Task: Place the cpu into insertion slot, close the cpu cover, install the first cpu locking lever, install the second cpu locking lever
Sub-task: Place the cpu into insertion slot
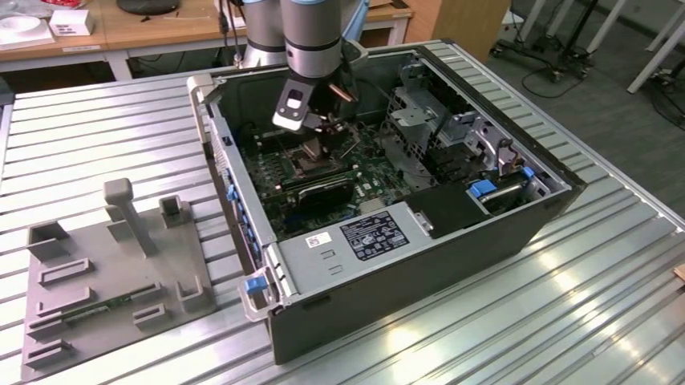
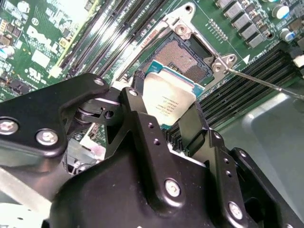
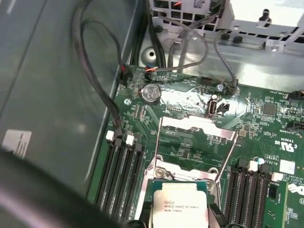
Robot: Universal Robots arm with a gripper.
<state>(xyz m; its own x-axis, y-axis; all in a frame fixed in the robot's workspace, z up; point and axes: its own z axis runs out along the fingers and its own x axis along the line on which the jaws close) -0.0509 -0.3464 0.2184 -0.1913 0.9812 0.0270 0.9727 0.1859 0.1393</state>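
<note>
In the exterior view my gripper [image 1: 311, 151] reaches down into the open computer case, over the green motherboard [image 1: 364, 172]. Both wrist views show it shut on the cpu [image 2: 167, 99] [image 3: 180, 205], a pale square chip pinched at two opposite edges by black fingers [image 2: 195, 124]. The cpu hangs low over the near side of the insertion slot [image 2: 183, 53], whose dark centre lies bare inside a silver rim. The cpu cover [image 3: 197, 124] stands flipped open beyond the slot. One thin locking lever [image 2: 266, 83] sticks out sideways, free of its catch.
Long black memory slots [image 3: 121, 166] flank the socket on both sides. Black cables [image 3: 95, 80] run along the case wall. A metal drive cage [image 1: 428, 120] and a black shroud [image 1: 450, 204] fill the case's right side. A grey fixture plate [image 1: 107, 273] lies at the exterior view's left.
</note>
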